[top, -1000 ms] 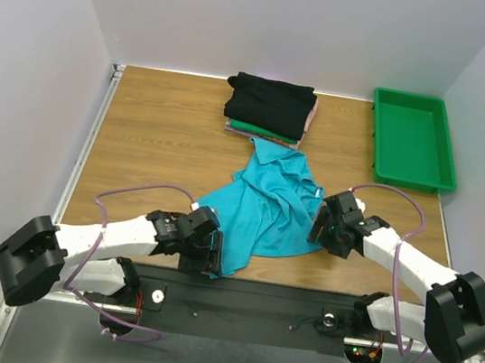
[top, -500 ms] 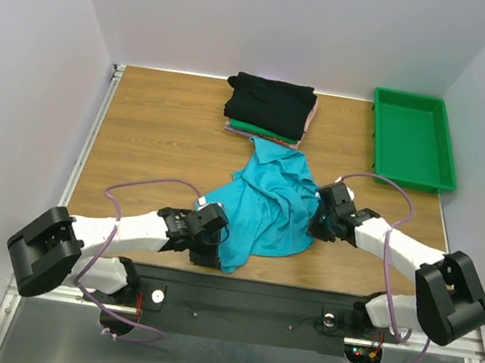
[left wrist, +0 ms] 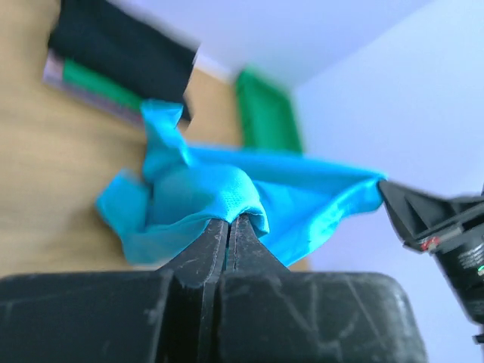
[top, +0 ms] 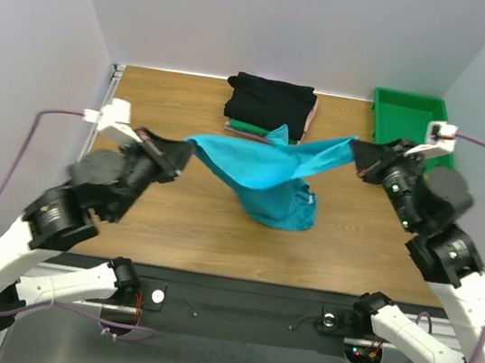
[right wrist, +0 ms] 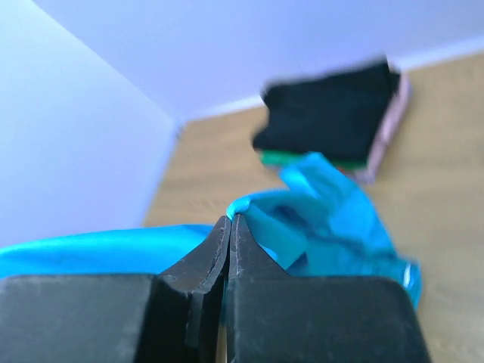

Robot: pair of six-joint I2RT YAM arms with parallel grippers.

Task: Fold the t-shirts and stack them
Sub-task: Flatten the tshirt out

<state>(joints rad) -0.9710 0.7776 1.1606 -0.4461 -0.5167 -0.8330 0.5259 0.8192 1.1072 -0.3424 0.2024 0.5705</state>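
Left fingers (left wrist: 198, 253) and right fingers (right wrist: 204, 261) are each pinched tight, up over the table (top: 157, 205), on the teal t-shirt (top: 264, 162) stretched between them, its bottom sagging to the wood near the folded stack (top: 268, 103). Grips look thin, so a harder pull could pop a corner loose.

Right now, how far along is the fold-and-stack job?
Done: a folded stack sits at the far edge of the table, black on top, green and pink beneath. In hand: the teal t-shirt is stretched in the air between the left gripper and right gripper, both shut on it, its lower part sagging to the table. Left: folding it and adding it to the stack.
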